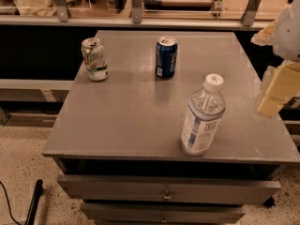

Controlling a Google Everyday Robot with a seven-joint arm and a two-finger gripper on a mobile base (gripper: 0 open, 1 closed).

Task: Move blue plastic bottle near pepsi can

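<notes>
- Item: my gripper [276,91], a cream-coloured, blocky piece under a white housing. It sits at the picture's right border and is cut off by the frame, over the right-hand edge of the worktop. It holds nothing that I can see. My jaws stand wide open.
- Item: clear plastic water bottle with white screw cap and white-and-blue label [203,117]. It is upright on the worktop near the front edge, to the picture's left of my jaws. It is the nearest thing to them but clearly apart, not touching.
- Item: dark blue soda can with white lettering and silver top [166,57]. It is upright, further left of my jaws than the bottle and toward the back of the worktop. It stands well apart from the bottle.
- Item: green-and-white silver can [95,59]. It is upright near the back left corner, the thing furthest from my jaws. It is level with the blue can and apart from it.
- Item: plain grey square worktop [126,121]. It carries all three containers and lies below and to the left of my jaws.
- Item: two grey drawer fronts with small metal pulls [165,191], under the worktop's front edge.
- Item: speckled floor [18,172], lower left, with a black pole [33,203] lying on it.
</notes>
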